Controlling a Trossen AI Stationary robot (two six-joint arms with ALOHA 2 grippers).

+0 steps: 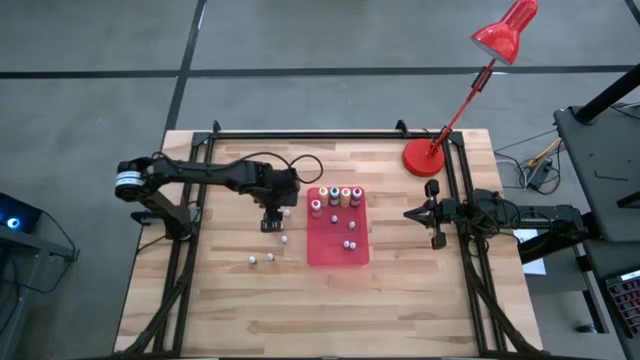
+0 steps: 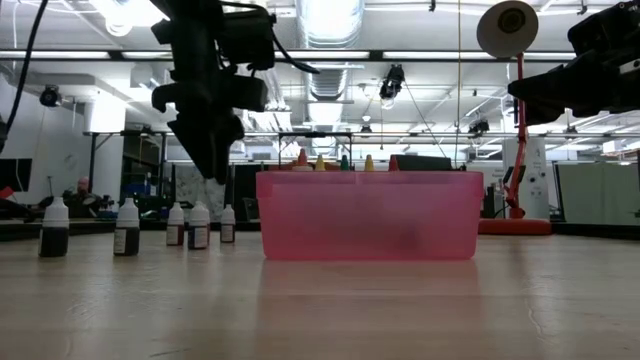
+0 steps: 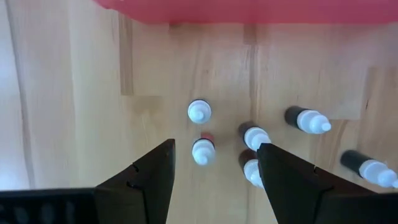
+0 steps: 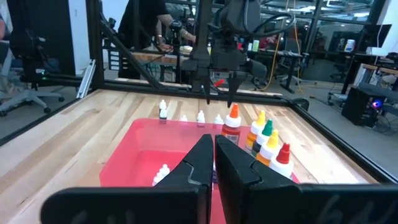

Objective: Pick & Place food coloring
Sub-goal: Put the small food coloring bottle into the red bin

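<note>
The food coloring bottles are tiny, with pale caps. Several stand or lie on the wood left of the red tray (image 1: pixel 337 250), among them one (image 1: pixel 284 238) and one (image 3: pixel 203 151). More stand inside the tray, such as an orange-capped one (image 4: pixel 232 121) and one (image 1: pixel 346 195). My left gripper (image 1: pixel 272 215) hangs open above the loose bottles, pointing down, its fingertips (image 3: pixel 214 165) on either side of one small bottle and clear of it. In the low view the left gripper (image 2: pixel 213 165) is above the bottles (image 2: pixel 198 225). My right gripper (image 1: pixel 425 212) waits shut at the tray's right side.
A red desk lamp stands with its round base (image 1: pixel 423 158) on the far right corner of the table. Black frame rails (image 1: pixel 190 240) run along the table's left and right sides. Bare wood lies on the near side of the tray.
</note>
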